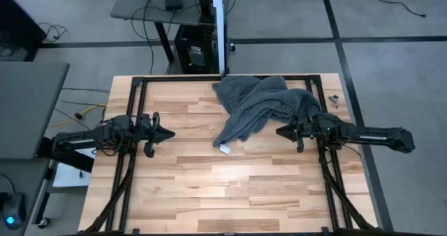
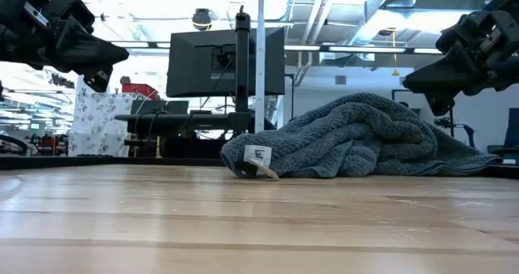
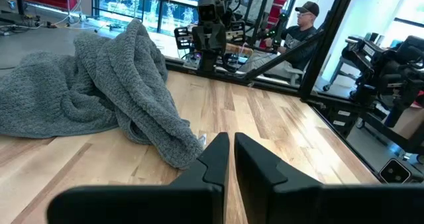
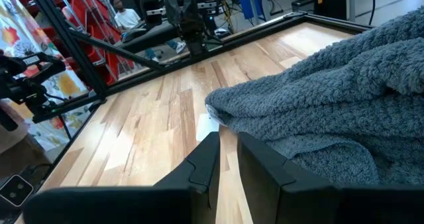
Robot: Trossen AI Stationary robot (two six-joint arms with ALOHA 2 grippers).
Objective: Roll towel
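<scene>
Lying crumpled at the far side of the bench (image 1: 209, 187), the towel (image 1: 262, 107) sat unspread, so rolling it as it lay risked a lopsided bundle. The left gripper (image 1: 167, 133) hovered well apart with jaws shut; the right gripper (image 1: 281, 132), just beside the heap, held its jaws narrow and empty, and could have snagged a loose fold.

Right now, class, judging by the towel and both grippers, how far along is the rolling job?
Nothing looks done: the towel lies in a crumpled heap at the table's far side, its white tag showing. Nothing is in hand: the left gripper is shut and empty above bare wood, and the right gripper hovers empty beside the heap. Spreading it flat and rolling all remain.
</scene>
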